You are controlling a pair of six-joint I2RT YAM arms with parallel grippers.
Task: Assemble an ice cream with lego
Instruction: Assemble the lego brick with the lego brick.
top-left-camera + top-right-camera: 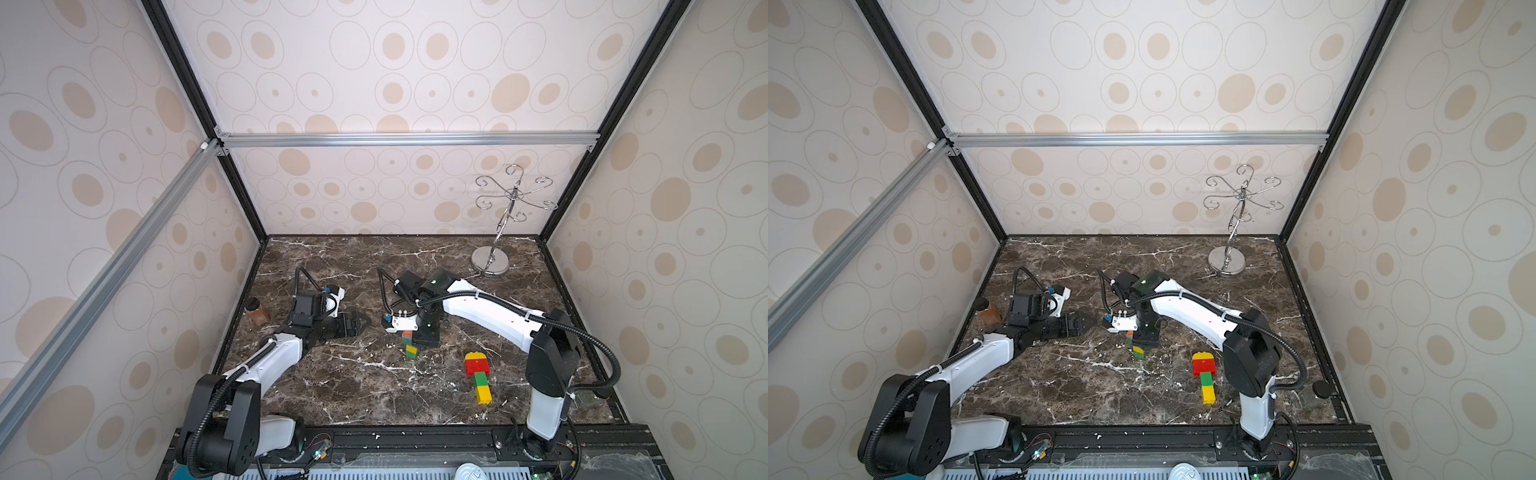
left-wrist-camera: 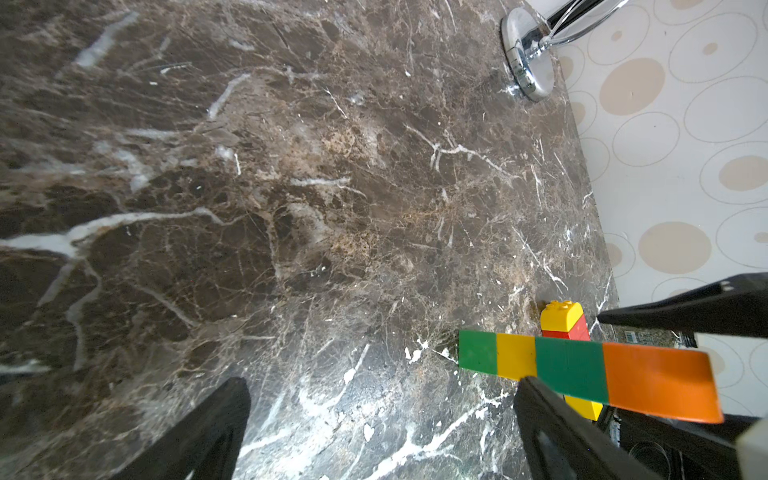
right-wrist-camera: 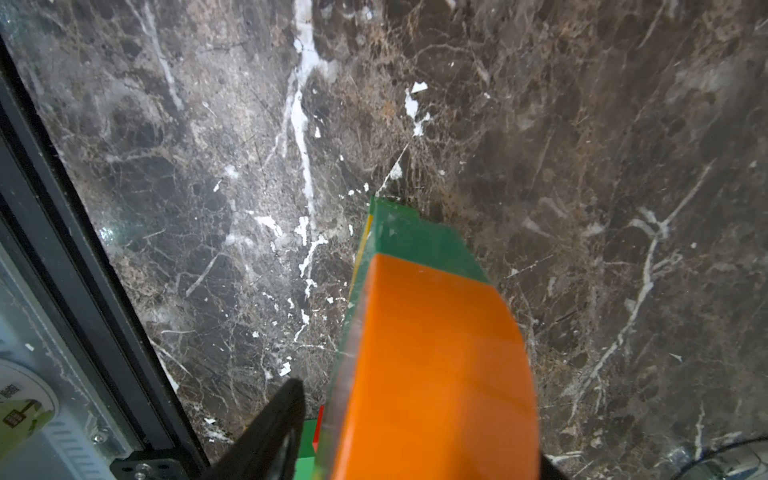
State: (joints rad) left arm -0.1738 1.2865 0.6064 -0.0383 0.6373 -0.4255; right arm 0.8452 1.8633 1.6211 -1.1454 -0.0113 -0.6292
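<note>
Two lego builds are on the marble bench (image 1: 353,386), and I place everything against the chrome hook stand (image 1: 490,262) in the far right corner.

The lego stack (image 1: 409,345) is well apart from the stand, nearer the front rail and to its left. It stands on end: green at the bottom, then yellow, green, and an orange piece on top. In the right wrist view the stack (image 3: 436,353) runs away from the camera, and its green end looks to meet the bench.

The right gripper (image 1: 422,338) is down over that orange top. One of its fingers (image 3: 282,415) shows beside the orange piece with a clear gap between them. The other is hidden behind the brick. So I read these fingers as parted, straddling the stack without clamping it.

The second lego build (image 1: 478,374) lies flat, also on the rail side of the stand and almost straight in front of it. It has a yellow dome, a red brick, then green and yellow. It is near the right arm and touches nothing.

The left gripper (image 1: 359,322) hangs farther left of the stand than the stack, just beside it and pointing at it. In the left wrist view its fingers (image 2: 208,424) are spread wide over bare marble, with nothing between them.

A brown jar (image 1: 257,311) stands at the left wall, clear across the bench from the stand.
</note>
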